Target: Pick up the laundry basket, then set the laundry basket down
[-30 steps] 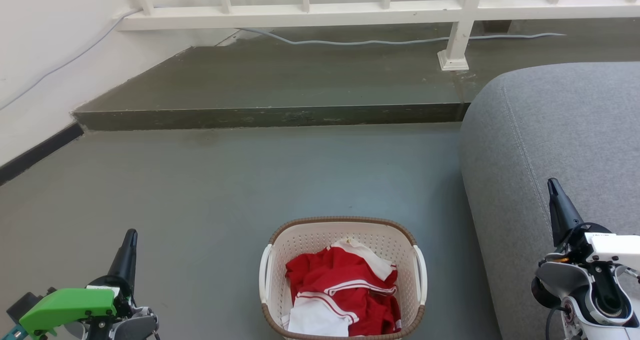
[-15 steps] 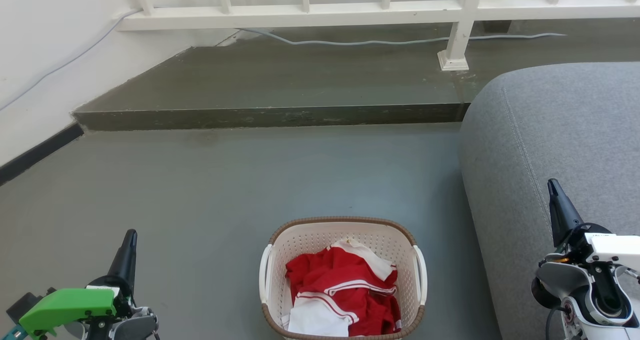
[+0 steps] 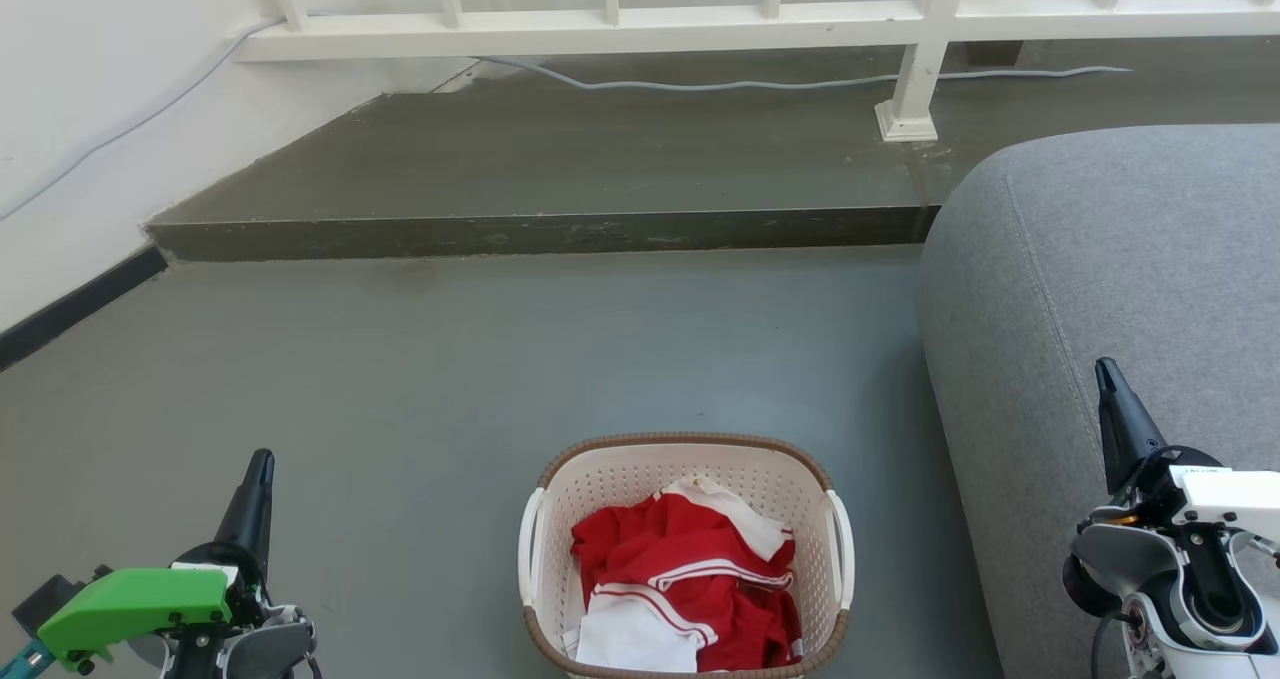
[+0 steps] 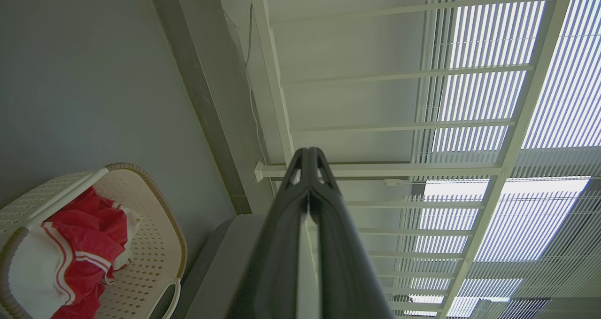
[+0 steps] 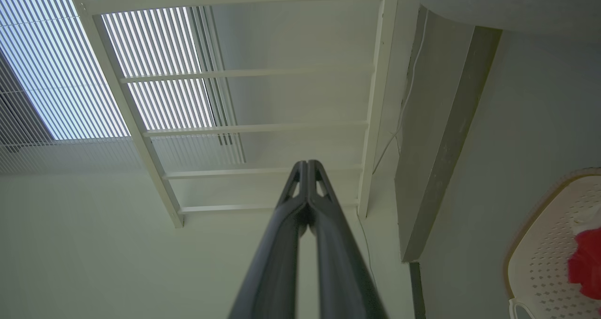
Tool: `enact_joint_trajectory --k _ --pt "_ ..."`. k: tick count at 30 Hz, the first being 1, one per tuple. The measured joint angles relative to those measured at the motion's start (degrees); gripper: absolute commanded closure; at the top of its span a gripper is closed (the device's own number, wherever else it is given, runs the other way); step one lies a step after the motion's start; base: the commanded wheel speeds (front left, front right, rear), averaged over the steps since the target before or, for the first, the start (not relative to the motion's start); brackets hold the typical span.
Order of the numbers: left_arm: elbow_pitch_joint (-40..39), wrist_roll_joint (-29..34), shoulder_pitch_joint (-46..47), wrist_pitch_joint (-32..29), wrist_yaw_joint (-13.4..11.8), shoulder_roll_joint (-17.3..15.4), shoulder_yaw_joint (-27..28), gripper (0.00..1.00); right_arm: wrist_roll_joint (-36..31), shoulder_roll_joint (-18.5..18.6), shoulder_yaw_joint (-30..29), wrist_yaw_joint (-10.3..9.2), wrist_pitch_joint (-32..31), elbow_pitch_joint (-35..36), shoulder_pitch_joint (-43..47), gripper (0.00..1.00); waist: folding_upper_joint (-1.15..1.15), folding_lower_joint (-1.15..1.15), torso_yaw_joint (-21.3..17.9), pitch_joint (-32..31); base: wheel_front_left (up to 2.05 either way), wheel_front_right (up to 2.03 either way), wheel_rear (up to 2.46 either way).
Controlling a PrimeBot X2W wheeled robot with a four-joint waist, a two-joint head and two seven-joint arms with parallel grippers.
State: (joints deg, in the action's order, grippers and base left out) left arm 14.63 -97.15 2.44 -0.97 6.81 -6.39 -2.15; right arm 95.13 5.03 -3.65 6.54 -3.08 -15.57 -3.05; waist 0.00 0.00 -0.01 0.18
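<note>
The laundry basket [image 3: 620, 484] stands on the grey floor at the bottom centre of the head view, cream-white and perforated, with a brown rim and white side handles. Red and white clothes [image 3: 690, 579] lie inside it. My left gripper [image 3: 262, 459] is at the lower left, well apart from the basket, fingers together and holding nothing. My right gripper [image 3: 1102, 367] is at the lower right, in front of the sofa, also shut and empty. The left wrist view has the laundry basket [image 4: 155, 258] at its lower left beside my left gripper [image 4: 308, 151]. The right wrist view has the laundry basket [image 5: 540, 248] at its lower right, away from my right gripper [image 5: 307, 163].
A grey sofa [image 3: 1120, 259] fills the right side, close to the basket. A raised dark step [image 3: 540, 229] crosses the floor ahead, with a white railing [image 3: 700, 24] and a grey cable [image 3: 720, 84] on it. A white wall [image 3: 80, 109] runs along the left.
My left gripper has shifted slightly upward in the head view. The basket and the right gripper have stayed put.
</note>
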Motion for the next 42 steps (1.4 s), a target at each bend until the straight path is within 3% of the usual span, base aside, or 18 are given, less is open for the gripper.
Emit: enact_joint_trajectory --k 42 --pt "1.1 0.0 0.0 -0.1 0.1 0.0 0.2 1.00 0.0 -0.1 -0.2 0.18 -0.1 -0.5 0.0 1.00 0.00 0.00 0.0 0.0 0.00 0.00 0.00"
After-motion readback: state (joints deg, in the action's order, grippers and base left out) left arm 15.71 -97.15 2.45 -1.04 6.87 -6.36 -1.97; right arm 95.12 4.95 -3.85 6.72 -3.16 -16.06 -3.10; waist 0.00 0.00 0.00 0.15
